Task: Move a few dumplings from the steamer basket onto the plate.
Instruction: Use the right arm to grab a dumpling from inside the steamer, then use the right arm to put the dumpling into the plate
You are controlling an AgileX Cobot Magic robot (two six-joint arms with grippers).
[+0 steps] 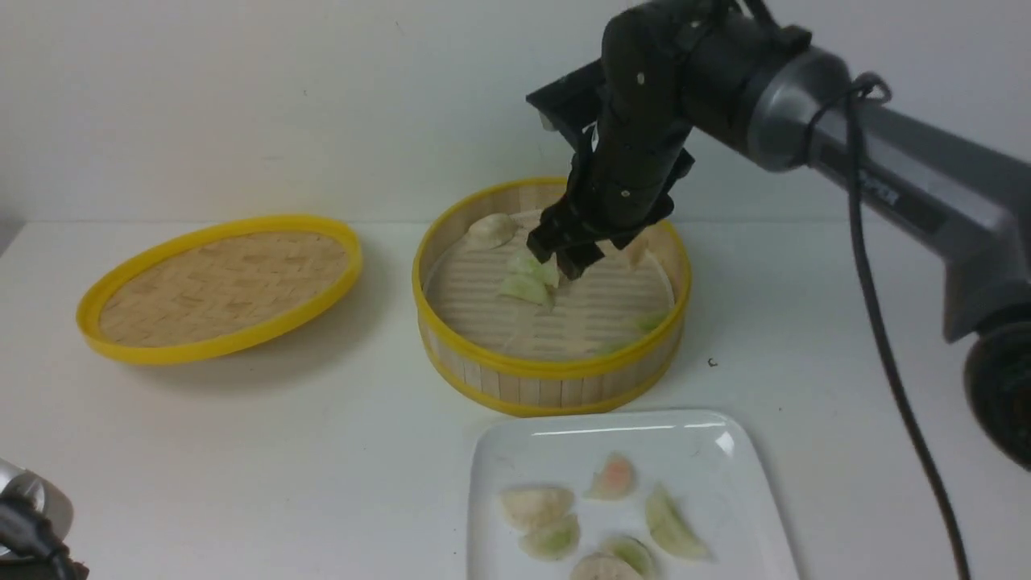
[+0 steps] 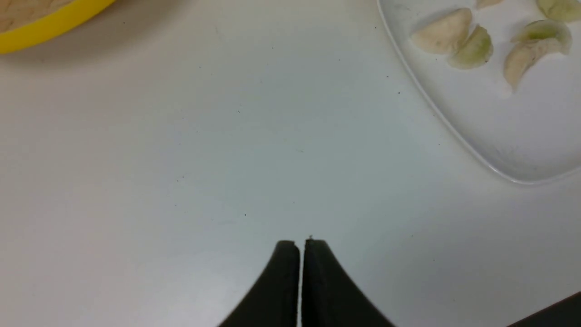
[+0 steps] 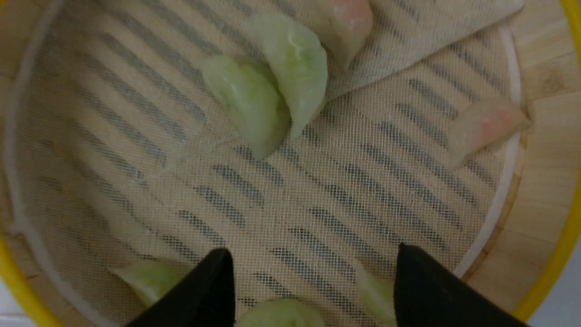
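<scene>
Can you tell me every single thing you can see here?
Table: one, white, under everything.
Steamer basket: one, bamboo with yellow rims, middle of the table.
Lid: one, woven, yellow rim, left of the basket.
Plate: one, white, nearer than the basket.
Dumplings on plate: about six, cream, green, pink.
Dumplings in basket: several, green, pink, cream.
Left gripper: one, black, shut, over bare table.
Right gripper: one, black, open, over the basket's dumplings.

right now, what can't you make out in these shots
- Front view: the plate runs off the lower edge, so its dumplings can't be fully counted.
- Front view: the right gripper hides part of the steamer basket floor.
- Right wrist view: green dumplings by the open fingers are cut off by the frame edge.
</scene>
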